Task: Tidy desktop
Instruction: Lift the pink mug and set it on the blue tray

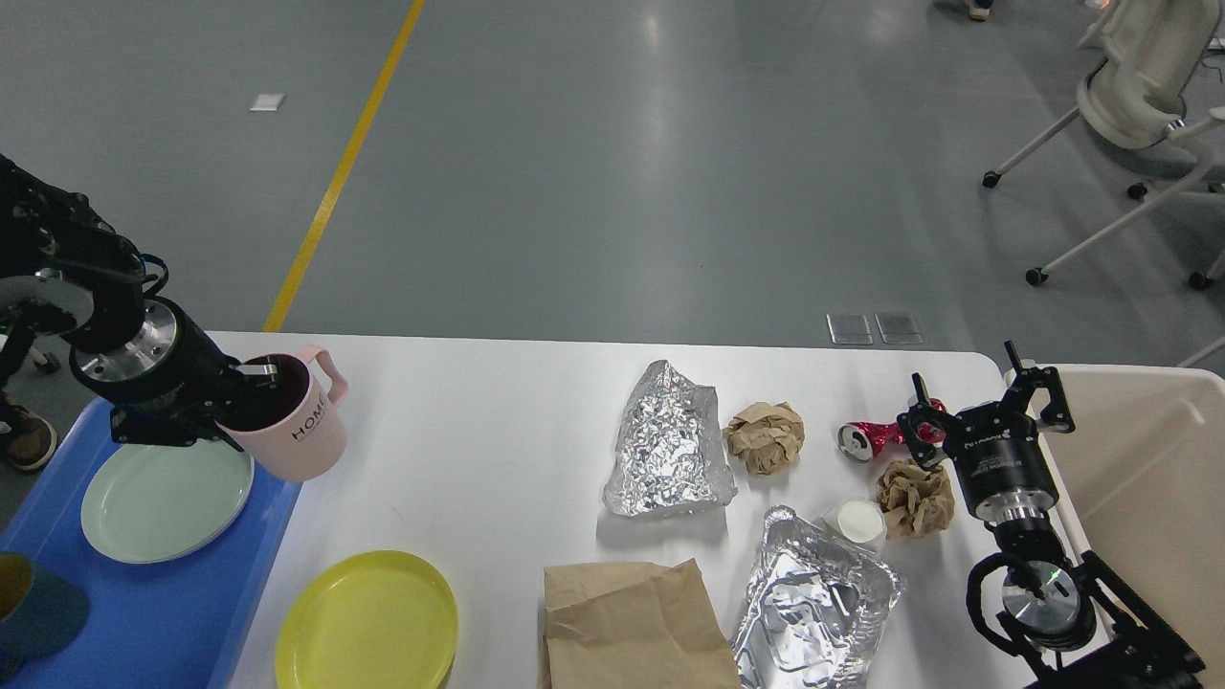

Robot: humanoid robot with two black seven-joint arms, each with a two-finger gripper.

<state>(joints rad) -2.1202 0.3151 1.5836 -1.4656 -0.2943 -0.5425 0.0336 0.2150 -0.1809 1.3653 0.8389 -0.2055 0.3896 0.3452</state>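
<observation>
The white desktop (pixel 498 459) fills the lower view. My left gripper (pixel 256 375) is shut on the rim of a pink mug (pixel 301 421) marked HOME and holds it tilted over the desktop's left edge, beside a blue tray (pixel 172 612). My right gripper (pixel 986 400) is open and empty at the right edge, just above a crushed red can (pixel 866 438) and a brown paper ball (pixel 916 496). On the desktop lie a crumpled foil sheet (pixel 668 445), another brown paper ball (pixel 765 436), a foil tray (pixel 813 598), a brown paper bag (pixel 632 627), a small white cup (pixel 857 522) and a yellow plate (pixel 368 622).
The blue tray holds a pale green plate (pixel 163 502) and a dark blue-and-yellow item (pixel 29 603) at its near corner. A beige bin (pixel 1148 478) stands at the desktop's right edge. A white office chair (pixel 1139 86) stands on the grey floor far right.
</observation>
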